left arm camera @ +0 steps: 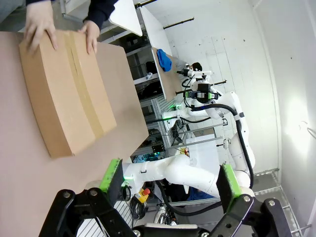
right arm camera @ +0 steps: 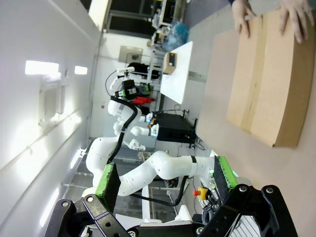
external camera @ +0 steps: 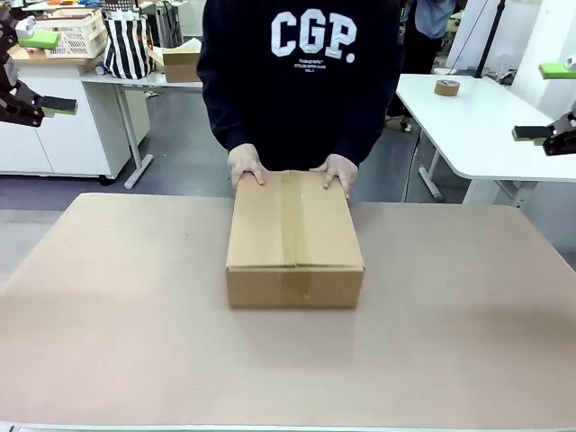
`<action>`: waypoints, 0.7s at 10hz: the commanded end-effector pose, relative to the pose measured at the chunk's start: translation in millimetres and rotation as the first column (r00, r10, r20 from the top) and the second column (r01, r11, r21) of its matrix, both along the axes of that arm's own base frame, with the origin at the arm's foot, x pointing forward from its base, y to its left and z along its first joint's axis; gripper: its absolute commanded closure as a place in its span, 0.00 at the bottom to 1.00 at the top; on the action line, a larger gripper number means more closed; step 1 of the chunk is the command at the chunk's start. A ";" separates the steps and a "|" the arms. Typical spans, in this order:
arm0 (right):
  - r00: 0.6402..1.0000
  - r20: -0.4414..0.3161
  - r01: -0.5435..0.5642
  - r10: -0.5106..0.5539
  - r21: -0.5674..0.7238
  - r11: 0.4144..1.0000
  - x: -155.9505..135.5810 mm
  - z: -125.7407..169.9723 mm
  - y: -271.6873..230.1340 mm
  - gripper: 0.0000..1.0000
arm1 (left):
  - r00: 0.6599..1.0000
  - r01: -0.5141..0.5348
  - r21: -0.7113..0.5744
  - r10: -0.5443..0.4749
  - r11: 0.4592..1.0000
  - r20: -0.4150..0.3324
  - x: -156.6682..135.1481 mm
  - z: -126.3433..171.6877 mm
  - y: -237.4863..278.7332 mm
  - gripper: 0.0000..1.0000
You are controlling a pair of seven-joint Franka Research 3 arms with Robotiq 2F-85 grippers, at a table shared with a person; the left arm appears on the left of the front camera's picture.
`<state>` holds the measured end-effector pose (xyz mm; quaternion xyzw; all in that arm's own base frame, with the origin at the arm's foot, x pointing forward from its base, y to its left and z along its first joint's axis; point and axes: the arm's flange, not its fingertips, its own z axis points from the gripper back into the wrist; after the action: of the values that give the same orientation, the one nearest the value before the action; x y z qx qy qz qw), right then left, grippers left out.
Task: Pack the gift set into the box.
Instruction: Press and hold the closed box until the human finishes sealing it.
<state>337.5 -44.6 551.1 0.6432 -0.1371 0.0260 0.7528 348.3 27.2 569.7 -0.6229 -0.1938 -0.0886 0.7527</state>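
- The box sits in the middle of the desk, its long side running away from the robot and its top flaps folded flat
- A strip of brown tape runs down the middle seam and over the near face, which suggests the carton is sealed; whatever it holds is hidden, so the gift set is most likely already inside
- The person at the far side rests one hand and the other hand flat on the far corners of the lid, probably to press the flaps down or to steady the carton
- The left claw hangs high at the robot's left edge, well apart from the box, fingers spread wide with nothing between the green pads; the left wrist view confirms the empty gap of this claw
- The right claw mirrors it at the robot's right edge, equally wide and empty, as the right wrist view of it shows; both seem parked clear to leave the person room
- The box carries no print
- The dark sweatshirt reads "CGP." in large white letters; the small line beneath is too fine to read
- A roll of brown tape lies on the white table behind, with no legible label
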 end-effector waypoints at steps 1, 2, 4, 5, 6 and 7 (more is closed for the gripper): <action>1.000 0.013 0.001 -0.001 0.021 1.000 1.3 2.2 2.1 0.00 | 1.000 0.002 -0.025 -0.002 1.000 0.004 -0.8 1.5 -1.9 0.00; 1.000 0.013 0.001 -0.001 0.021 1.000 1.3 2.2 2.1 0.00 | 1.000 0.002 -0.025 -0.002 1.000 0.004 -0.8 1.5 -1.9 0.00; 1.000 0.013 0.001 -0.001 0.021 1.000 1.3 2.2 2.1 0.00 | 1.000 0.002 -0.025 -0.002 1.000 0.004 -0.8 1.5 -1.9 0.00; 1.000 0.013 0.001 -0.001 0.021 1.000 1.3 2.2 2.1 0.00 | 1.000 0.002 -0.025 -0.002 1.000 0.004 -0.8 1.5 -1.9 0.00; 1.000 0.013 0.001 -0.001 0.021 1.000 1.3 2.2 2.1 0.00 | 1.000 0.002 -0.025 -0.002 1.000 0.004 -0.8 1.5 -1.9 0.00; 1.000 0.013 0.001 -0.001 0.021 1.000 1.3 2.2 2.1 0.00 | 1.000 0.002 -0.025 -0.002 1.000 0.004 -0.8 1.5 -1.9 0.00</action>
<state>337.5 -44.5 551.1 0.6433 -0.1370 0.0261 0.7528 348.3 27.2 569.7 -0.6229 -0.1938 -0.0886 0.7527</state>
